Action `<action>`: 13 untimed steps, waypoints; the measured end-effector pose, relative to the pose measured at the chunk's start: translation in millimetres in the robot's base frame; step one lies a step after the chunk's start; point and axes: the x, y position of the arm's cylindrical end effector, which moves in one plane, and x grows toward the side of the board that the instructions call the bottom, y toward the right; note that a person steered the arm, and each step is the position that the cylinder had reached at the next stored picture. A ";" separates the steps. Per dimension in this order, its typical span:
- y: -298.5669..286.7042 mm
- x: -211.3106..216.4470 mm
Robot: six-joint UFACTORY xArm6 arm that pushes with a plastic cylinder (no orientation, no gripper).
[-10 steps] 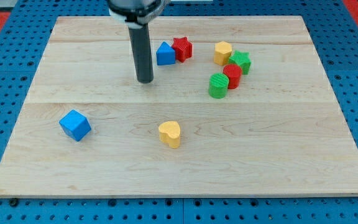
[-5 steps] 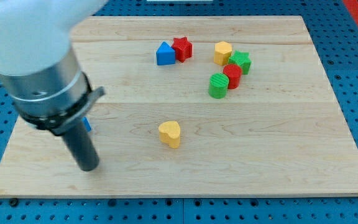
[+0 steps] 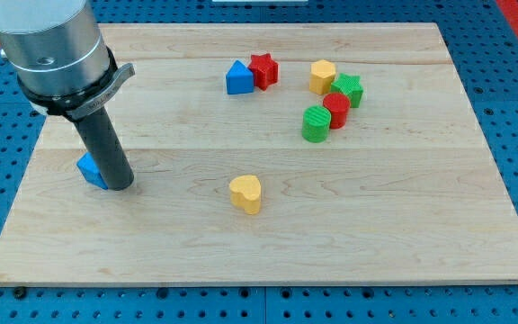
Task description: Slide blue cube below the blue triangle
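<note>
The blue cube (image 3: 89, 169) lies near the board's left edge, mostly hidden behind my rod. My tip (image 3: 120, 184) rests on the board right against the cube's right side. The blue triangle (image 3: 238, 77) sits far off near the view's top centre, touching a red star (image 3: 263, 69) on its right.
A yellow heart (image 3: 246, 193) lies at the board's middle bottom. A cluster at the upper right holds a yellow block (image 3: 322, 76), a green star (image 3: 348, 89), a red cylinder (image 3: 335, 110) and a green cylinder (image 3: 315, 124). The wooden board (image 3: 403, 216) lies on a blue pegboard.
My rod swung from the top centre down to the lower left, then moved up against the blue cube. The cube has shifted left and slightly up. Other blocks stayed put.
</note>
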 end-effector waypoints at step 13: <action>20.5 -105.1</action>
